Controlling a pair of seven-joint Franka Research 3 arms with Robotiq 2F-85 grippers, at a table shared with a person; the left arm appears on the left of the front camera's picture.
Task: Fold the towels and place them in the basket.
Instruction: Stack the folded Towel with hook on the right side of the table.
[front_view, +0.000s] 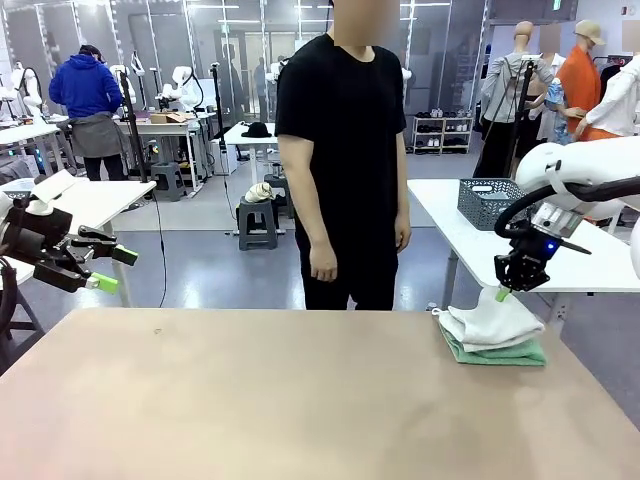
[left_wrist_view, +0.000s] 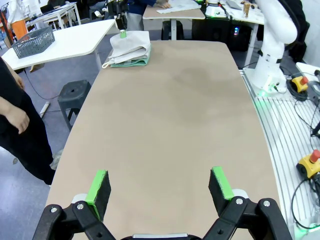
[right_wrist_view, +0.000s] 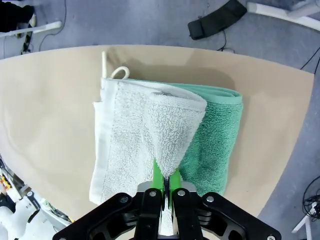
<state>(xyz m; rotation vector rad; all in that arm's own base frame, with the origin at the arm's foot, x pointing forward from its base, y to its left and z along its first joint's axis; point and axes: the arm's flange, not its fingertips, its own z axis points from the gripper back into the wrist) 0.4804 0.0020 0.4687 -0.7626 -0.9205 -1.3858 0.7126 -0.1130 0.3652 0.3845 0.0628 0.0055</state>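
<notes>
Scene: a tan surface (front_view: 300, 400) with a person (front_view: 340, 160) standing at its far side, arms down.
Towels: a cream-white towel (front_view: 490, 322) lies folded on top of a mint green towel (front_view: 500, 353), stacked at the surface's far right corner.
Right gripper (front_view: 503, 293): closed on a pinch of the cream-white towel, pulling the cloth up into a small peak (the wrist view shows the fold drawn tight between the green pads).
Left gripper (front_view: 105, 268): jaws spread wide, holding nothing, hovering off the surface's left edge.
Basket (front_view: 492, 202): dark grey, on a separate white table behind the right arm, well apart from the towels.
Step in hand: seemingly lifting or re-folding the top towel.
Next move: probably letting go of the cloth on the stack and lifting the gripper away without dragging the green towel underneath.
</notes>
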